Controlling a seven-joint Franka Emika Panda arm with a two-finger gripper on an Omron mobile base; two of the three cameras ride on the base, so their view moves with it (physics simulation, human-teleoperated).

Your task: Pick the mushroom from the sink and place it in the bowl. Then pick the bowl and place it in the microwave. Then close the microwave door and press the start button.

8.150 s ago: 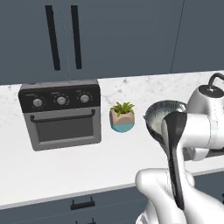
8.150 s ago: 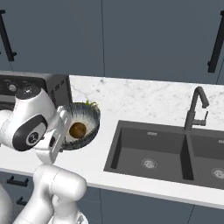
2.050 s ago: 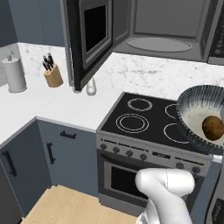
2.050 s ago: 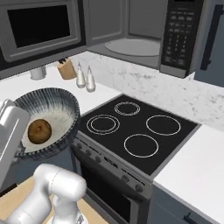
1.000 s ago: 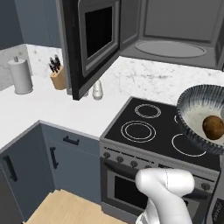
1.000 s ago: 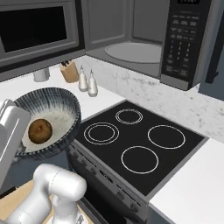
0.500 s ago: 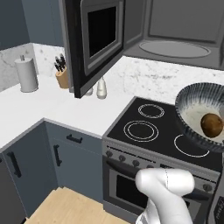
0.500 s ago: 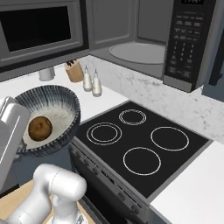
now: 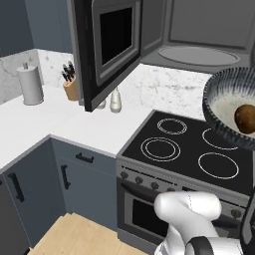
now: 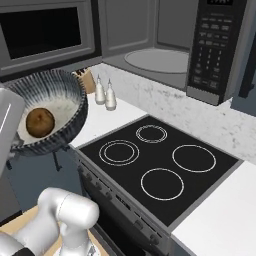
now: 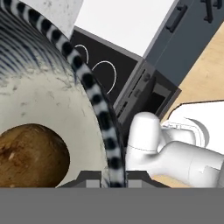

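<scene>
You see the deep round bowl — dark blue-grey streaked outside, pale speckled inside — carrying the small rounded brown mushroom. Your tool is nearly closed — pinching the bowl's rim.

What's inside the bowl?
A brown mushroom sits inside the bowl, on its pale inside. The part of the bowl's floor under the mushroom is covered.

A home kitchen: black four-ring glass stove, open black wall microwave, white marble worktop, wooden knife block.
</scene>
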